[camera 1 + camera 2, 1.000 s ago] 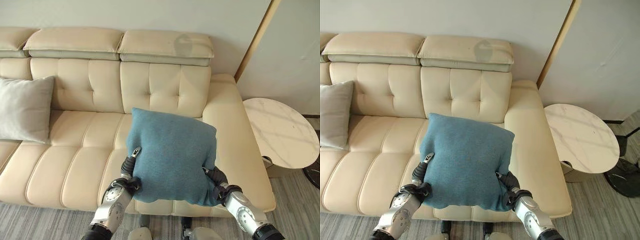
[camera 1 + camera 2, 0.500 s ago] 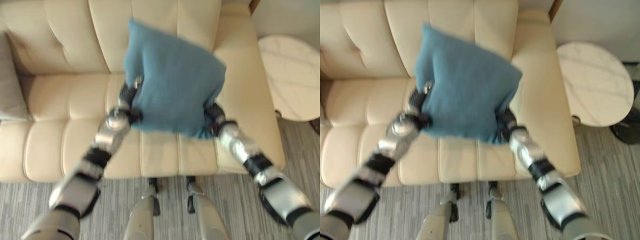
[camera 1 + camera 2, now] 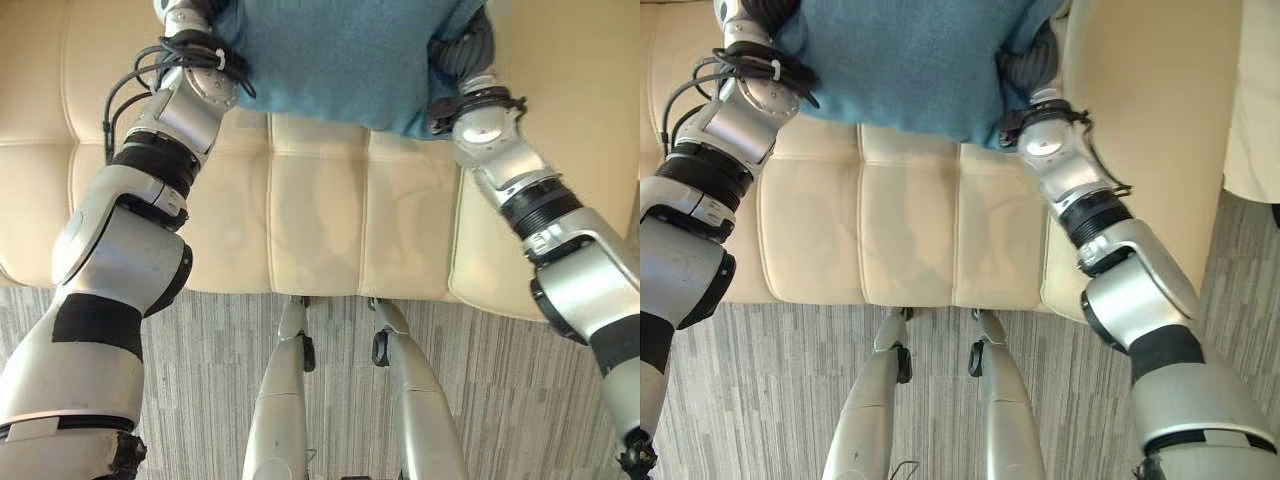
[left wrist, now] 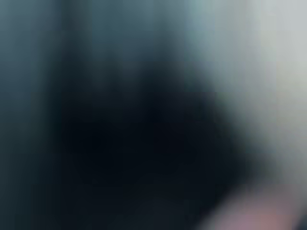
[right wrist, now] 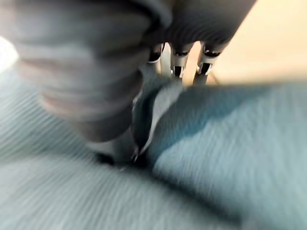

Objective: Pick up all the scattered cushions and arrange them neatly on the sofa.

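A blue cushion [image 3: 330, 55] is held over the seat of the cream sofa [image 3: 320, 220], between my two outstretched arms. My left hand [image 3: 190, 18] is against the cushion's left side, largely cut off at the picture's edge. My right hand [image 3: 463, 45] is at the cushion's right lower corner. In the right wrist view its fingers [image 5: 175, 62] reach over a fold of the blue cloth [image 5: 230, 143], and the thumb lies beside that fold on the near side as the hand opens.
The sofa's broad right armrest [image 3: 570, 100] lies just right of my right arm. Grey striped floor [image 3: 200, 400] runs along the sofa's front edge.
The camera has tipped down towards the sofa's front and the floor. Both arms now reach further forward, and the cushion has gone farther over the seat, still between both hands.
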Controlling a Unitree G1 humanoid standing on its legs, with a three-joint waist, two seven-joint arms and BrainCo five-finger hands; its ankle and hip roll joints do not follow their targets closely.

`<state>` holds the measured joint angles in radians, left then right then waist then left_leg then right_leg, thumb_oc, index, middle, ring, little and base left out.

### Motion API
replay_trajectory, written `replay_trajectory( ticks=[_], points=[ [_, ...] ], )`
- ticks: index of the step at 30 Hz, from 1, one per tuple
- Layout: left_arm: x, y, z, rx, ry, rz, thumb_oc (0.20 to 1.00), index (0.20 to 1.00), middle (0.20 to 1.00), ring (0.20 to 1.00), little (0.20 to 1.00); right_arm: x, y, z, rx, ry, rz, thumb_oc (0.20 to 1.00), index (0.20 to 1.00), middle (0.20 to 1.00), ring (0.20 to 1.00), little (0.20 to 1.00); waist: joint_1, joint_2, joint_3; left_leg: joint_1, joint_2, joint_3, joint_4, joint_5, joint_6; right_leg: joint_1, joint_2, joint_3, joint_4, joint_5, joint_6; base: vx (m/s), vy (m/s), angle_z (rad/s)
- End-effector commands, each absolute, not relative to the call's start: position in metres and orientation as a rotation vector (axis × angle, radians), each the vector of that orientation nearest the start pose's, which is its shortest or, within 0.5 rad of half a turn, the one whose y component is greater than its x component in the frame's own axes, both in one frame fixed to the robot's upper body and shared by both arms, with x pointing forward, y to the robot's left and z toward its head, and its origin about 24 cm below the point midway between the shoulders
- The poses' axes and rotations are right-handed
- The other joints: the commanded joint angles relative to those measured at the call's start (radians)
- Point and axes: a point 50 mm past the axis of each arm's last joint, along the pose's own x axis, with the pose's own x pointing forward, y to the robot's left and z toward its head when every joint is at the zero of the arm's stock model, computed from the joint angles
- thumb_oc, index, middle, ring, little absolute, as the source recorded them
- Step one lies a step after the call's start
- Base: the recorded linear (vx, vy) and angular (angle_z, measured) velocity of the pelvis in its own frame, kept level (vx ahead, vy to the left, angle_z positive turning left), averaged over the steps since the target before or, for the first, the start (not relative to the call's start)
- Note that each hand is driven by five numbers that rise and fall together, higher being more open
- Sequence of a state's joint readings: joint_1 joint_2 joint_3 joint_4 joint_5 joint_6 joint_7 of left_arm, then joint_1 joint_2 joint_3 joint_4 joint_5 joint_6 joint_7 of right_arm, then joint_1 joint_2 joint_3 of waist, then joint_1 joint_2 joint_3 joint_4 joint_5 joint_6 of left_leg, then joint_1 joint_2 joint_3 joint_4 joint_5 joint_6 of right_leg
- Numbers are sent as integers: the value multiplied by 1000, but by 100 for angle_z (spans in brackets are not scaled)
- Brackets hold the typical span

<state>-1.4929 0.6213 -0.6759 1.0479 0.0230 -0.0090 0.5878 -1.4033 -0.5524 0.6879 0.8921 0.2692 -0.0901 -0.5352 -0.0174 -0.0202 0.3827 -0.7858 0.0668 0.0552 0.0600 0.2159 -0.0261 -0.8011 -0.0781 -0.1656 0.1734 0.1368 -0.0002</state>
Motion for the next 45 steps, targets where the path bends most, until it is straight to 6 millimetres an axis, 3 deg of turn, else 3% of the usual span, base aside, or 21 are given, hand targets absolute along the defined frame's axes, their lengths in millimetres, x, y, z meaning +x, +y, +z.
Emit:
replay_trajectory(
  ticks=[1, 4, 14, 17, 18, 20, 21, 22, 25, 27, 28, 31, 32, 35, 45],
  points=[
    [404, 166, 355, 954, -699, 539, 1000, 1000, 1000, 1000, 1000, 378, -105, 389, -541, -935, -373, 1000, 1000, 1000, 1000, 1000, -11, -57, -25, 50, -30, -16, 108, -222, -30, 82, -50, 46, -8, -146, 126, -17, 8, 10],
    [412, 195, 326, 865, -520, 562, 1000, 1000, 1000, 1000, 1000, 397, -141, 354, -508, -734, -484, 1000, 1000, 1000, 1000, 1000, -8, -53, -3, 57, -36, -22, 104, -218, -28, 90, -48, 43, -15, -138, 124, -28, 4, 10],
    [411, 232, 285, 745, -366, 577, 1000, 1000, 1000, 1000, 1000, 409, -177, 303, -389, -529, -515, 1000, 1000, 1000, 1000, 1000, -8, -50, 15, 83, -38, -23, 102, -210, -28, 120, -42, 47, -27, -127, 117, -28, 12, 2],
    [405, 251, 253, 700, -317, 574, 1000, 1000, 1000, 1000, 1000, 406, -190, 269, -267, -466, -513, 1000, 1000, 1000, 1000, 1000, -10, -48, 13, 114, -41, -8, 84, -179, -23, 150, -47, 37, -43, -100, 111, -44, 50, -5],
    [402, 256, 240, 689, -292, 570, 1000, 1000, 1000, 1000, 1000, 405, -192, 257, -244, -446, -499, 1000, 1000, 1000, 1000, 1000, -10, -45, 2, 142, -36, -14, 77, -207, -28, 177, -42, 45, -47, -123, 117, 39, 50, -7],
    [390, 270, 201, 632, -218, 554, 1000, 1000, 1000, 1000, 1000, 396, -200, 219, -193, -385, -468, 1000, 1000, 1000, 1000, 1000, -15, -43, -13, 185, -38, 3, 57, -184, -21, 216, -49, 34, -63, -99, 110, 57, 81, -10],
    [374, 284, 163, 562, -139, 535, 1000, 1000, 1000, 1000, 1000, 383, -211, 181, -157, -319, -445, 1000, 1000, 1000, 1000, 1000, -18, -40, -37, 241, -38, 11, 34, -186, -21, 268, -49, 33, -80, -96, 111, 110, 75, -11],
    [373, 284, 160, 563, -133, 535, 1000, 1000, 1000, 1000, 1000, 382, -210, 179, -160, -314, -443, 1000, 1000, 1000, 1000, 1000, -19, -40, -38, 248, -38, 12, 29, -185, -21, 274, -49, 33, -83, -96, 112, 119, 68, -17],
    [341, 291, 89, 360, 35, 481, 1000, 1000, 1000, 1000, 1000, 355, -219, 108, -110, -128, -376, 1000, 1000, 1000, 1000, 1000, -24, -39, -82, 348, -40, 20, -16, -187, -21, 372, -49, 27, -119, -93, 115, 136, 47, -20],
    [317, 287, 46, 216, 147, 460, 1000, 1000, 1000, 1000, 1000, 334, -219, 72, -97, -27, -337, 1000, 1000, 1000, 1000, 1000, -28, -39, -107, 414, -37, 24, -45, -188, -20, 435, -50, 24, -135, -97, 120, 173, 83, -3],
    [292, 279, 13, 154, 234, 427, 1000, 1000, 1000, 1000, 1000, 314, -219, 41, -92, 67, -314, 1000, 1000, 1000, 1000, 1000, -31, -35, -134, 474, -37, 28, -62, -191, -16, 494, -53, 25, -148, -101, 125, 144, 79, 0],
    [280, 278, -3, 132, 286, 421, 1000, 1000, 1000, 1000, 1000, 302, -223, 25, -91, 125, -317, 1000, 1000, 1000, 1000, 1000, -36, -34, -146, 506, -36, 31, -76, -188, -15, 523, -53, 24, -158, -101, 128, 78, 73, -5],
    [261, 278, -23, 113, 360, 423, 1000, 1000, 1000, 1000, 1000, 287, -226, 6, -86, 196, -315, 1000, 1000, 1000, 1000, 1000, -39, -28, -167, 551, -40, 34, -82, -195, -10, 564, -51, 27, -162, -103, 131, 69, 109, -2],
    [230, 271, -54, 76, 476, 420, 1000, 1000, 1000, 1000, 1000, 258, -224, -29, -56, 334, -301, 1000, 1000, 1000, 1000, 1000, -47, -16, -213, 639, -40, 47, -110, -202, -5, 638, -49, 33, -179, -110, 138, 58, 133, -10],
    [184, 255, -94, 55, 667, 370, 1000, 1000, 1000, 1000, 1000, 213, -225, -74, -59, 544, -254, 1000, 1000, 1000, 1000, 1000, -45, -23, -298, 793, -55, 78, -147, -236, 9, 776, -52, 44, -214, -120, 153, 34, 94, -11]
  ],
)
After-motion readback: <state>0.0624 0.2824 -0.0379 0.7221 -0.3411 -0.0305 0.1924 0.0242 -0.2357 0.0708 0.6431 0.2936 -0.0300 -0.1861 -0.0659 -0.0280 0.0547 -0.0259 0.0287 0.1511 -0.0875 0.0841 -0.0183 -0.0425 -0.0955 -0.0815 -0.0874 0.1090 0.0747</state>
